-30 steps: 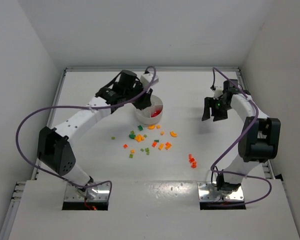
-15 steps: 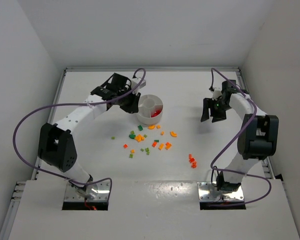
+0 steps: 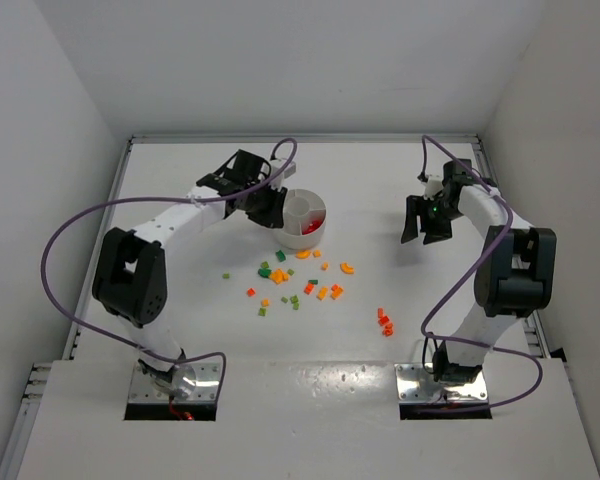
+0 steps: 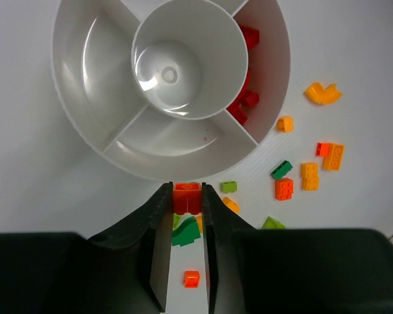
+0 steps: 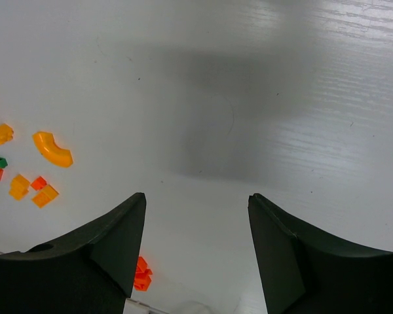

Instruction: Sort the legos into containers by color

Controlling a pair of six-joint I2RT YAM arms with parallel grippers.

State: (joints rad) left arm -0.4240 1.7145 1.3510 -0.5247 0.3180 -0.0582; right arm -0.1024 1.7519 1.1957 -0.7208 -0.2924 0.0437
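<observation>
The round white dish stands at the back centre. Red legos lie in one wedge, also seen in the left wrist view. The central cup and the other visible wedges hold nothing. My left gripper is shut on a red-orange brick and holds it just outside the dish rim, on the dish's left side. Loose red, orange and green legos lie in front of the dish. My right gripper is open and empty over bare table.
A small pile of red-orange bricks lies apart at the right front, also in the right wrist view. An orange curved piece lies right of the main scatter. White walls close in the table on three sides.
My left gripper has moved from above the dish to its left side, with the arm's elbow swinging left. The right arm has not moved.
</observation>
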